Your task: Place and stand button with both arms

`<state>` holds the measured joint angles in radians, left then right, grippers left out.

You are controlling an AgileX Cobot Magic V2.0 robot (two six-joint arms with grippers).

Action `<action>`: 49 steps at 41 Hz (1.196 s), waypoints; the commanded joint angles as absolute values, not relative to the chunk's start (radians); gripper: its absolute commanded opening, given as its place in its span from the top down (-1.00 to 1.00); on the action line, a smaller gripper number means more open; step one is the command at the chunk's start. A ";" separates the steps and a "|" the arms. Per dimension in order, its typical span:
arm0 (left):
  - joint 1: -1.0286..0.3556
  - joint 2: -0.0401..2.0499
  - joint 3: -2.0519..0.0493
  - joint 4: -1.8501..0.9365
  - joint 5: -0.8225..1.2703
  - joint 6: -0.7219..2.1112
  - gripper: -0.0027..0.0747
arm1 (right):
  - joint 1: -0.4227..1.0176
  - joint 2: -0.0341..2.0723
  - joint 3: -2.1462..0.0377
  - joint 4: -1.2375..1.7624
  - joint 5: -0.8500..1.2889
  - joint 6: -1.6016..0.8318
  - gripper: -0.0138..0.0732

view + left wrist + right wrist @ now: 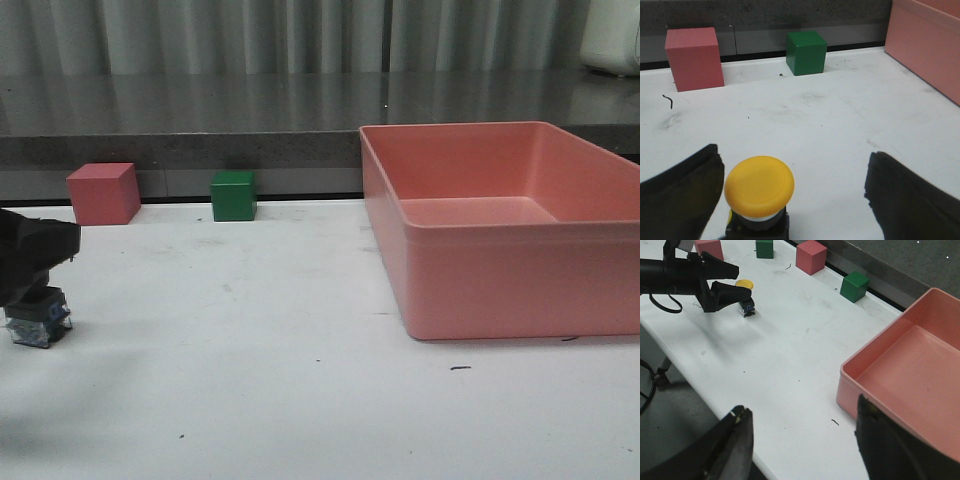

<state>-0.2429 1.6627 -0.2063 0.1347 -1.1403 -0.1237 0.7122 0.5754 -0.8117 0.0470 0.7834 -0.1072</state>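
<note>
The button (pixel 759 192) is seen upright on the worktop (pixel 300 400) at near left, between the spread, empty left gripper (pixel 790 200) fingers; it could be toppled by an off-centre closing; the right gripper (pixel 802 450) fingers are part open, holding nothing.

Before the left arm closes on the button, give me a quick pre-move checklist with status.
1. Left gripper open: ok, fingers spread wide.
2. Button between the fingers: ok, but it sits near one finger, off-centre.
3. Button upright: ok, yellow cap on top, base on the table.
4. Contact with the button: cannot tell.
5. Right gripper out of the way: ok, part open, far from the button, near the pink bin.
6. Cubes clear of the grasp: ok, pink cube and green cube stand at the back edge.
</note>
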 commanded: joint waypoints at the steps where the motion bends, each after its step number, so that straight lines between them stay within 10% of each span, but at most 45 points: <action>1: -0.238 1.607 -0.213 0.120 -1.216 -0.159 -0.54 | 0.711 0.577 -0.838 0.051 0.718 -0.113 -0.39; 13: -0.238 1.396 -0.267 0.122 -0.877 -0.190 -0.54 | 0.711 0.577 -0.838 0.051 0.718 -0.113 -0.39; 35: -0.383 1.037 -1.005 0.137 0.702 -0.177 -0.54 | 0.711 0.577 -0.838 0.051 0.718 -0.113 -0.39; 49: -0.383 0.863 -1.051 -0.111 0.960 0.066 -0.54 | 0.711 0.577 -0.838 0.051 0.718 -0.113 -0.39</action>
<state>-0.3746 0.9199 -1.0337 -0.0765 0.9701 0.0493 0.7122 0.5754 -0.8117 0.0470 0.7834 -0.1072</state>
